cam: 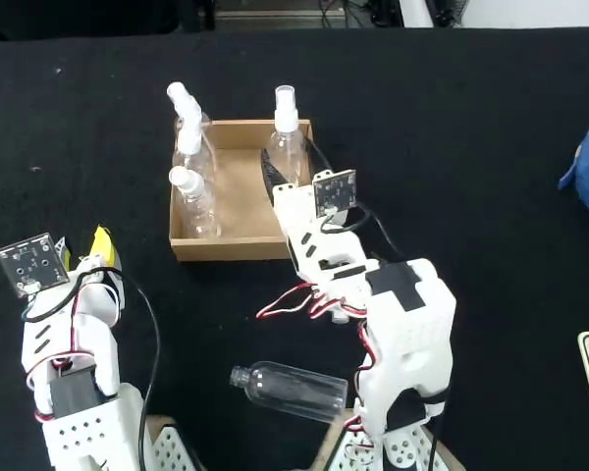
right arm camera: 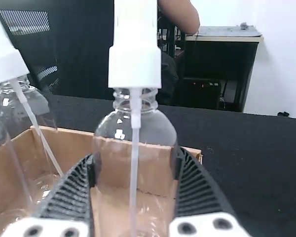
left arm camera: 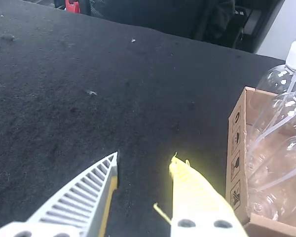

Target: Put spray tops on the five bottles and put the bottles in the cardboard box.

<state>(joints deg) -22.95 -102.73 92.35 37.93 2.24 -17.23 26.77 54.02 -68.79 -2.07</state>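
Right gripper [right arm camera: 133, 170]: clamped on capped bottle [right arm camera: 134, 74] inside box [right arm camera: 19, 143].
Left gripper [left arm camera: 143, 165]: jaws apart, empty.
Risk: a crooked release could tip it into the neighbouring bottles [right arm camera: 15, 103].

Our left arm sits folded in the lower left of the high view. Its left gripper [cam: 90, 250] points toward the top of the frame, jaws spread apart with nothing between them. Our right arm stretches from the bottom centre up to mid-frame, and our right gripper [cam: 287, 175] is clamped on a bottle [right arm camera: 133, 133], one finger [right arm camera: 69, 192] pressed to each side.
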